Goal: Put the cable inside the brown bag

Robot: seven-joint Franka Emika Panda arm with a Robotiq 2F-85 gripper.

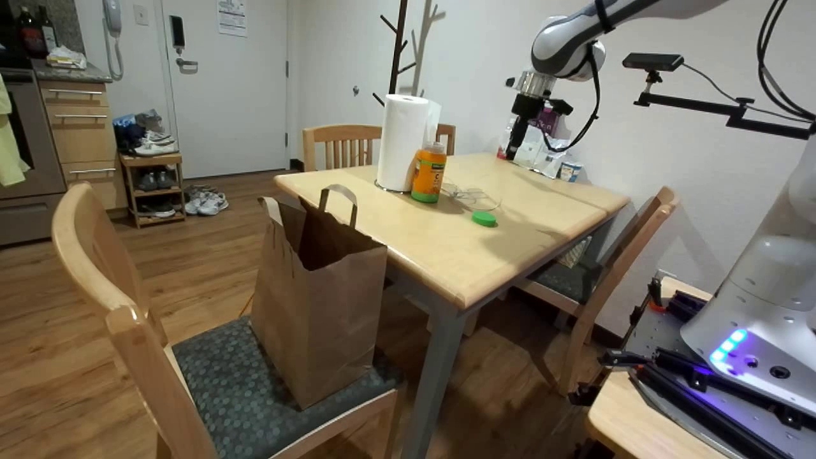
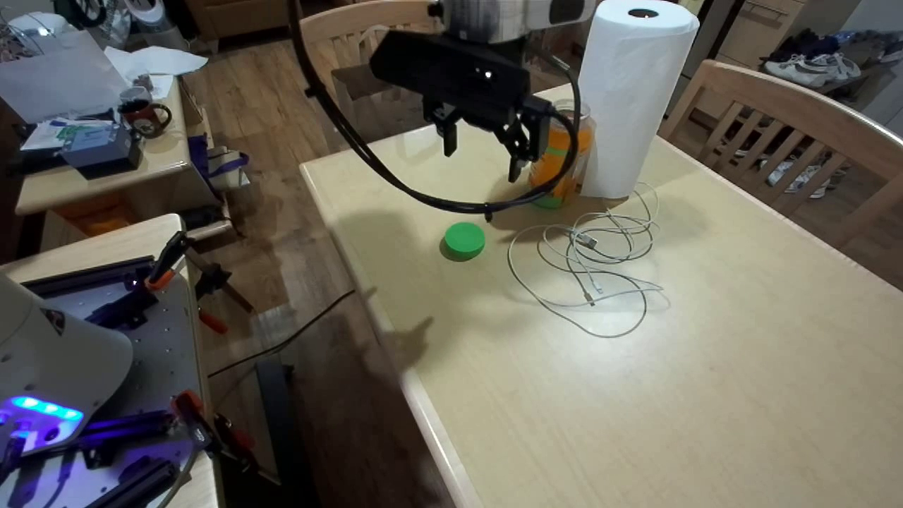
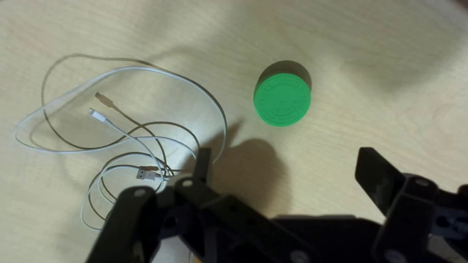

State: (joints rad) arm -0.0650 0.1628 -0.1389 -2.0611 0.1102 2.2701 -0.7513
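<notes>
Honey-toned wooden floorboards (image 1: 197,268) stretch beneath a household scene: in the foreground, a tall brown paper bag with twin handles (image 1: 319,312) stands open-mouthed on a wooden chair with a dark dotted seat (image 1: 220,376). Just past it, atop a pale wooden table (image 1: 421,236), lies a loose tangle of thin white and grey cable (image 2: 587,241) near a round green plastic lid (image 2: 464,240). The cable should prove light, limp and hardy, though its smooth strands may slip or trail; a low pinch across several crossing loops, clear of the slim white plug (image 3: 98,115), seems the best hold. Farther off, a black two-fingered gripper (image 3: 283,160) hangs above the table, jaws spread, nothing between them. At the back stands a white lever-handled door (image 1: 226,95).
</notes>
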